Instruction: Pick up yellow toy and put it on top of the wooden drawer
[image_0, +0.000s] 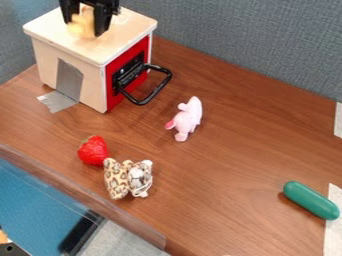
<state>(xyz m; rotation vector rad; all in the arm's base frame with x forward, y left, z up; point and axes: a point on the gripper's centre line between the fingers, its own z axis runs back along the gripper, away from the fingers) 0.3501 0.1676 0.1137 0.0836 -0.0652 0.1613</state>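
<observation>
Camera view: the claw (84, 28) is at the yellow toy (81, 21), over the wooden drawer (127, 26).
Whether the claw grasps the toy or is released, one cannot tell. On the table, beyond the drawer's handle (157, 91), lies a pink toy (190, 117); well apart from the claw lies a green toy (310, 200).

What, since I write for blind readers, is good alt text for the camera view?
A black gripper around a yellow toy at the top of a pale wooden drawer box with a red front and black handle. On the brown table lie a pink plush toy, a red strawberry, a leopard-print plush toy and a green rounded cylinder.
</observation>
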